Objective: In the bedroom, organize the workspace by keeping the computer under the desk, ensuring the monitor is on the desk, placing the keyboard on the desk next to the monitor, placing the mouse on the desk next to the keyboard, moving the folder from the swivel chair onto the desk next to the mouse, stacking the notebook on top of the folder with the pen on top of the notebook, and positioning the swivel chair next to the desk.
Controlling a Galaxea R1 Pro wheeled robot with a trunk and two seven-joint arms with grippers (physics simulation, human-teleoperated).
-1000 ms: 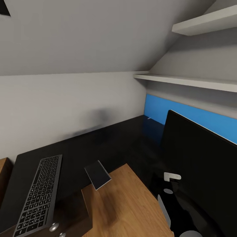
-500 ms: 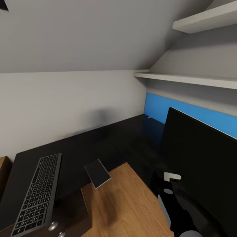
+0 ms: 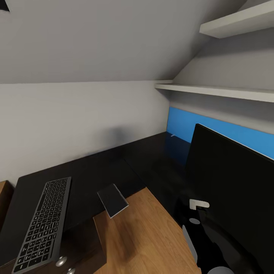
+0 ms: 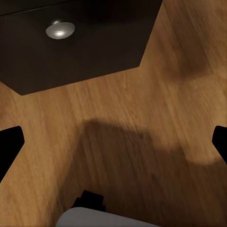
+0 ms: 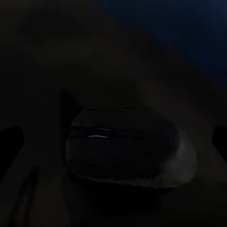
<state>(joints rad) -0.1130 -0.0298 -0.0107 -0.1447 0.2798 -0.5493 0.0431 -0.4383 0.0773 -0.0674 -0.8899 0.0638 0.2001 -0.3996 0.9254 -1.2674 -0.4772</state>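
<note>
Lower left of head view: keyboard (image 3: 43,224) on desk (image 3: 114,167), notebook (image 3: 112,201) at desk edge, monitor (image 3: 232,190) right. Right gripper (image 5: 116,142) spread wide above mouse (image 5: 125,149); left gripper (image 4: 113,137) released, empty over floor (image 4: 142,142). Likely mouse step: descend, clamp.

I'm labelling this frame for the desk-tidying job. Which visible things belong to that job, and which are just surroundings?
Part of the job:
keyboard, lying on the desk
desk, black top with blue back panel
monitor, standing on the desk
notebook, at the desk's edge
mouse, dimly seen in the right wrist view

Just surroundings:
wall shelves
wooden floor
drawer knob
</note>
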